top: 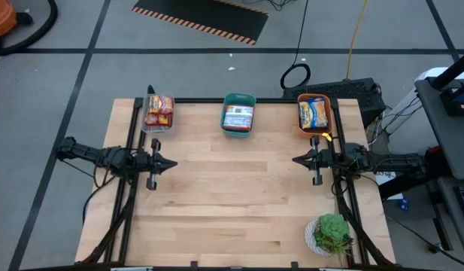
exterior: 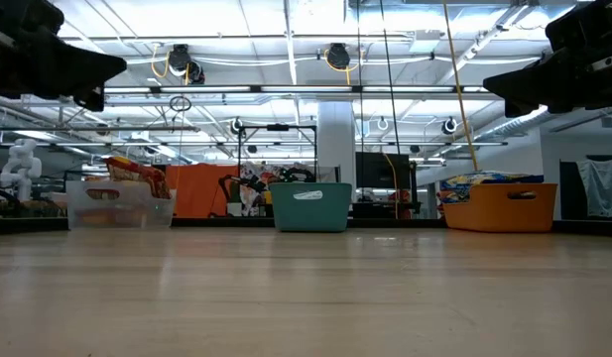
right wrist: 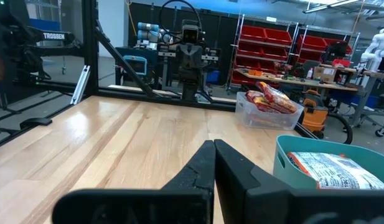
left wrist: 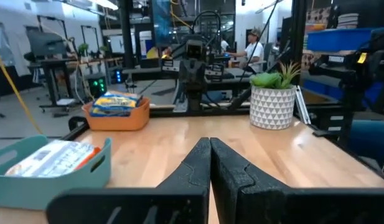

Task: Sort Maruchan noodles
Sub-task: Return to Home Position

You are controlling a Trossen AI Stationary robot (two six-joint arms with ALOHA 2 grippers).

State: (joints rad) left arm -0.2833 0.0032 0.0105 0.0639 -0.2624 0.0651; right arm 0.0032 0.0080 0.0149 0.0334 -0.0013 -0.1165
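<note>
High view first: my left claw (top: 171,163) hangs over the left side of the tabletop (top: 232,203) and my right claw (top: 297,159) over its right. Both have their fingers pressed together on nothing. The Maruchan noodles (top: 238,118) lie in three bins along the far edge: red packets (top: 159,111) in the transparent bin (top: 159,132), white-and-orange packets in the teal bin (top: 238,96), and yellow packets (top: 313,114) in the orange bin (top: 329,113). I cannot tell how many packets each stack holds. In the low view the teal bin's wall hides its packets, and my arms are cut off at the upper corners. A potted plant (top: 333,232) stands near the right front corner.
</note>
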